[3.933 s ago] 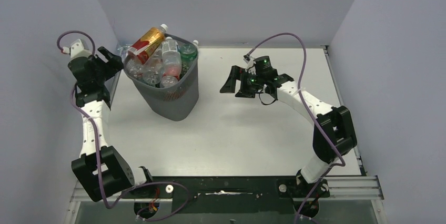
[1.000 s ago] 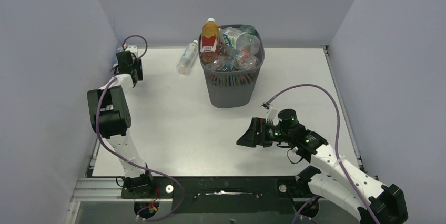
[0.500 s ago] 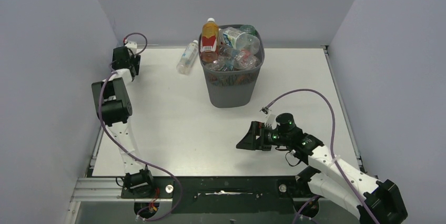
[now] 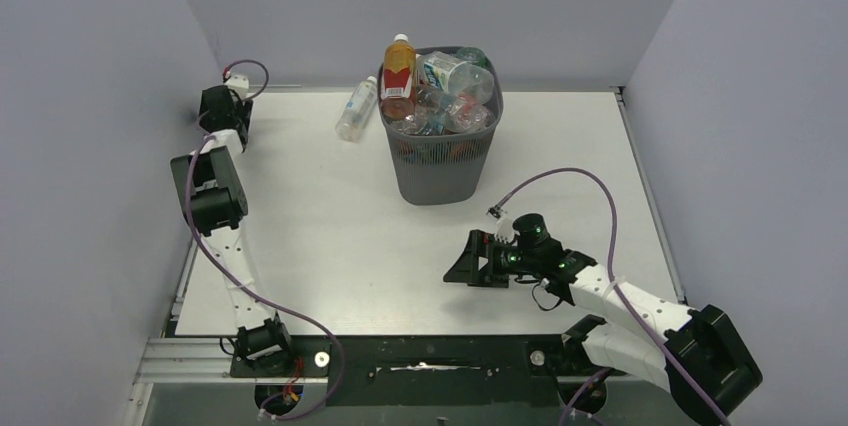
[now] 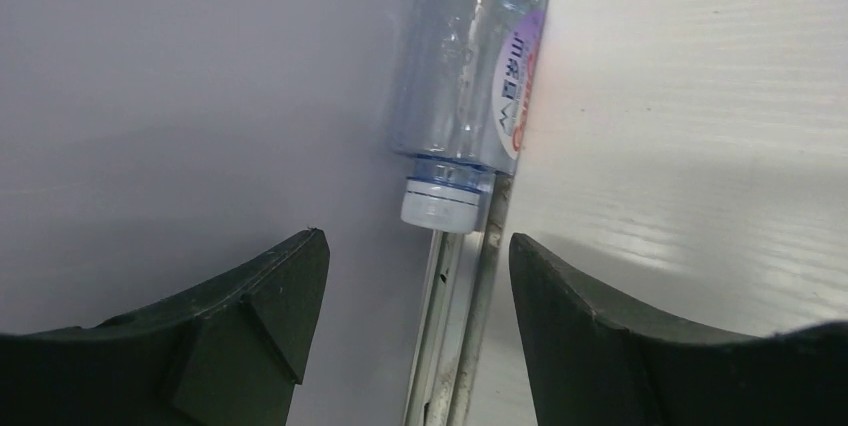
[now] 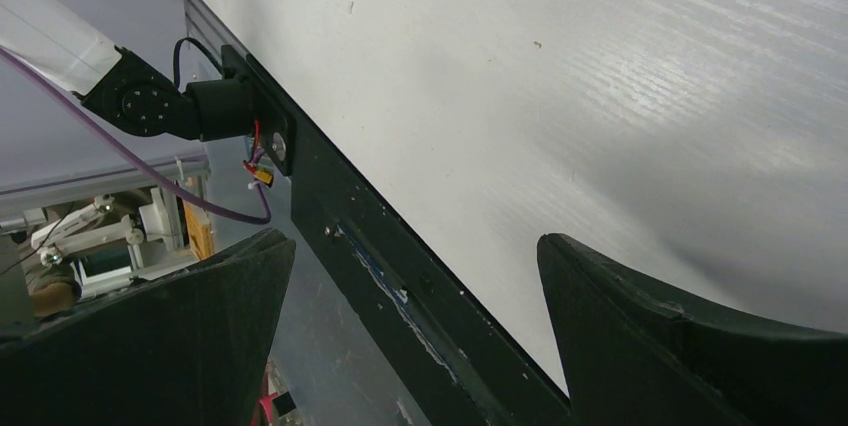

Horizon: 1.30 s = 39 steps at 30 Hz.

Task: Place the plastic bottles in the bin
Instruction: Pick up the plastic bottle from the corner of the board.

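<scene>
Soft, even light, faint shadows; glare sheens the table point(image 6: 650, 96), and close foregrounds seem slightly blurred.

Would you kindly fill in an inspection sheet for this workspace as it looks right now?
Surface: white table, few tiny specks.
Job's things: bin heaped with plastic bottles; an orange bottle pokes above the rim; a clear bottle lies on the table left of it; left wrist view shows a white-capped bottle along the table edge, perhaps the same one.
Clutter: nothing seen.
Grippers: left gripper and right gripper open, empty.
Cables: purple cables looping free off both arms.
Surroundings: grey walls on three sides.
</scene>
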{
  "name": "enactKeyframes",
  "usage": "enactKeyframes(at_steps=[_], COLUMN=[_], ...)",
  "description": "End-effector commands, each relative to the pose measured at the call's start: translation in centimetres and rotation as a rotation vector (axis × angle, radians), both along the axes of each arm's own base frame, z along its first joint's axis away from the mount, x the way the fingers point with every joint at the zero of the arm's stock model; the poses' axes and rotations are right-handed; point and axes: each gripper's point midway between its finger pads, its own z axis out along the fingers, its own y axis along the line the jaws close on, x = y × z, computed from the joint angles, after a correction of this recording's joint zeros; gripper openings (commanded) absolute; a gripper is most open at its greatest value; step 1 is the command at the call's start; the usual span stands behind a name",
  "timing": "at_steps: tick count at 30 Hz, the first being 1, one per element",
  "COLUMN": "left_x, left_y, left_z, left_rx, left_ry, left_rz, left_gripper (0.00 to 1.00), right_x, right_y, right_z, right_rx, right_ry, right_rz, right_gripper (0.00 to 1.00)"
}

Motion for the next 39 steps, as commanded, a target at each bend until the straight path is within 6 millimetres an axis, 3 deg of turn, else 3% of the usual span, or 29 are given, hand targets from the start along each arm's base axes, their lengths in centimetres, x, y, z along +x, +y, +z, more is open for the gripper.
enactKeyframes(at_steps=[1,17,35,39], left_x=[1.8,1.5,3.3,3.6], left_y=[2.0,3.9,3.4,3.3], left_z=[2.3,-0.4,-2.1,-2.6], left_rx=[0.038,-0.008,0.012,0.014], left_ry=[-0.096,-0.077,-0.117,-0.112], left_rz=[-0.004,-0.033,-0.061,-0.073], left_gripper=[0.64,0.57,0.62,0.57], right_x=[0.7,1.4,1.8,1.8], right_y=[1.2,2.0,2.6,2.7], right_z=[0.9,-0.7,-1.9,-2.2], right_rx=[0.05,0.035,0.031,0.031], right_ry=[-0.044,0.005,0.045,0.053], right_rz=[0.033,0.046,0.053,0.054], right_gripper=[0.98,0.98,0.98,0.98])
